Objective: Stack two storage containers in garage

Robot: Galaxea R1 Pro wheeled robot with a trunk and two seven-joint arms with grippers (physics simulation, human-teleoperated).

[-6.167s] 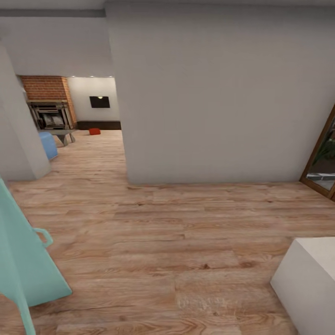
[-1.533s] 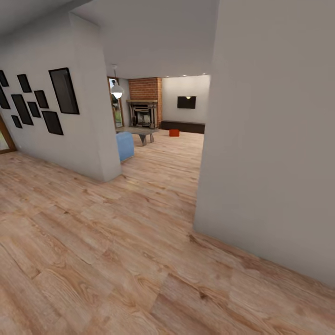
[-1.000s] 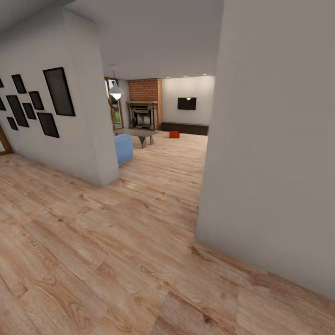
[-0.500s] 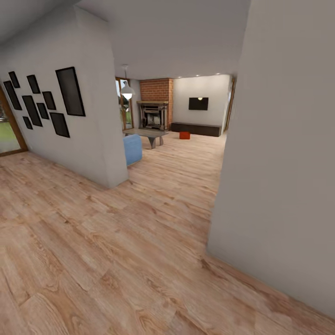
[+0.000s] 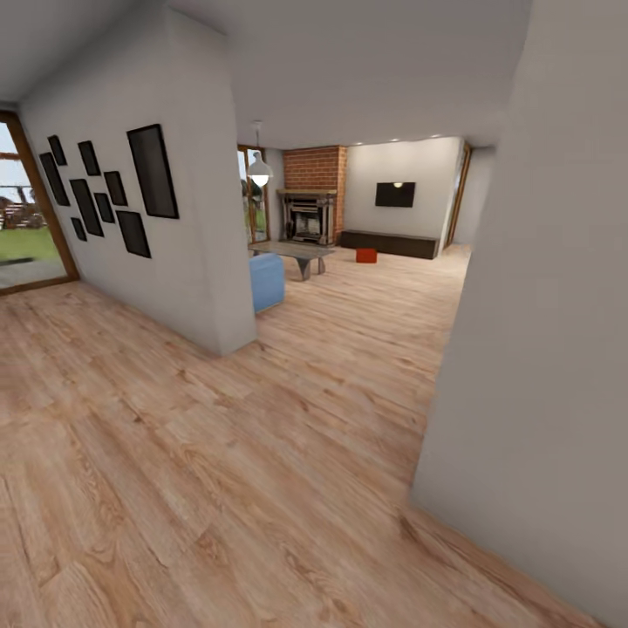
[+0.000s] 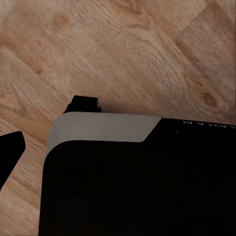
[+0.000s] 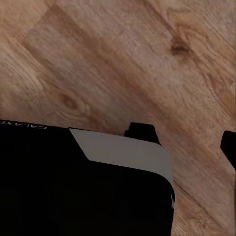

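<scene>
One storage container (image 5: 365,255) is all I can spot so far, a small orange-red bin sitting on the plank floor (image 5: 262,453) way down in the living room, just in front of the dark low cabinet (image 5: 388,243) under the wall TV (image 5: 394,194). No idea where the second one is from here.

My main worry is the grey wall corner (image 5: 523,349) looming on my right. It's near, and if I cut the turn too tight I reckon the base or right arm clips it. The other wall, with the black picture frames (image 5: 113,196), and the blue sofa (image 5: 266,281) narrow the gap further in.

The head view gives me the whole route. The wrist views just look down at wood planks past the robot's black base (image 6: 137,182). In the left wrist view a dark tip (image 6: 10,152) pokes in at the edge, probably a finger, but I honestly can't tell whether either gripper is released or clenched.
</scene>
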